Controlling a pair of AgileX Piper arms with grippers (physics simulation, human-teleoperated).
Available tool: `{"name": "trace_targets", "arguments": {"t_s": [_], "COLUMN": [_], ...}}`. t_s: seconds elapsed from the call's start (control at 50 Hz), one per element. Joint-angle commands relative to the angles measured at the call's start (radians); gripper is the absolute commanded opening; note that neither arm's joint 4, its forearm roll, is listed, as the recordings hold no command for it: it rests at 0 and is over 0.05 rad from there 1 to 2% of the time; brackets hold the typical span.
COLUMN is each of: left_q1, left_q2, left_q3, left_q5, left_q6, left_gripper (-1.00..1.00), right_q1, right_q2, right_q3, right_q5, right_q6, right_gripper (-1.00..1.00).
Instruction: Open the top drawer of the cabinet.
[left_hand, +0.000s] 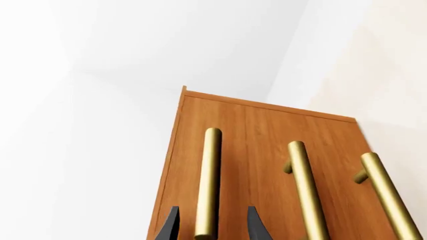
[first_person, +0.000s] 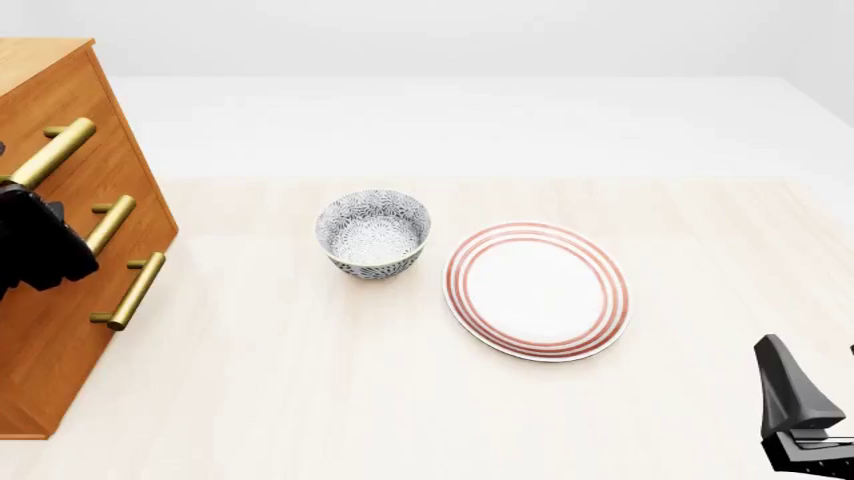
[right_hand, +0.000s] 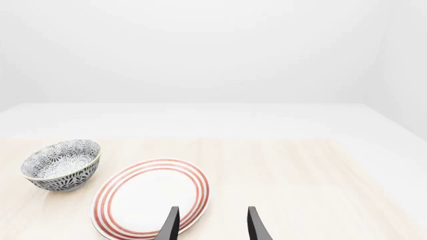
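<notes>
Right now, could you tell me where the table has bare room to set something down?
Bare wood lies along the near edge, between the cabinet and the right claw, and beyond the plate to the far right. It is crowded where the bowl nearly meets the plate.

Orange-brown wooden cabinet with brass bar handles, a bowl patterned in dark blue and white, a white plate ringed in red stripes, pale wood-grain tabletop, black fingers.
</notes>
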Motion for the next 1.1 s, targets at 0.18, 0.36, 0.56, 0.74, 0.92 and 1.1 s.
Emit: {"name": "trace_targets", "arguments": {"t_s": [0.18,0.36,0.56,0.74,0.92,1.1], "left_q1": [-0.001,-0.01,-0.032,-0.063,-0.095,-0.118], "left_q2": [-0.002,-0.005,-0.03,-0.05,-0.056,-0.07], "left_q3": [0.017,0.051,0.072,0.068,0.085,0.087], "left_q5": [-0.006,-0.039,-0.036,-0.019,-0.027,-0.014], "left_q6": [-0.015,0.017,0.035,0.032,0.03,0.023], "left_gripper": [-1.0,-1.0,-1.0,-1.0,-1.0,-1.0], "right_q1": [0.0,0.0,0.0,0.0,0.0,-0.001], "right_q2": [-0.002,-0.001,0.001,0.003,0.01,0.014], "right_q3": [0.001,0.0,0.0,0.0,0.001,0.001], "right_q5": [0.001,0.0,-0.001,-0.003,-0.011,-0.015], "right_q6": [-0.001,-0.001,-0.001,0.0,0.0,0.0], "right_gripper": [1.0,1.0,1.0,1.0,1.0,1.0]}}
